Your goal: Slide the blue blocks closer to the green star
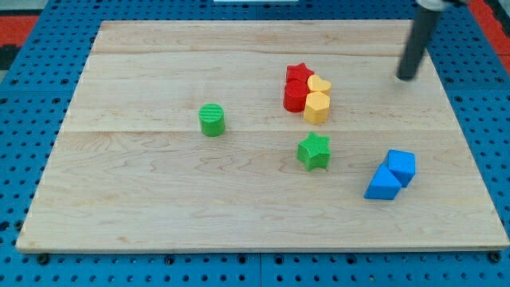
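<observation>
Two blue blocks (390, 175) sit touching, right of the green star (314, 151).
Our bare tip (406, 77), grasping nothing, is moving at the far right; an off-centre push could split them.

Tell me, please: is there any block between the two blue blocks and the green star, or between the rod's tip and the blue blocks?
Nothing visible blocks either path. The blue blocks lie to the view's right of the green star, with bare board between. My tip is above them toward the view's top; the red and yellow cluster sits off to the view's left.

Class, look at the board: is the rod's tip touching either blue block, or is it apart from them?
Apart. The camera view shows my tip near the view's top right, with bare wood plainly between it and the blue cube and the other blue block.
</observation>
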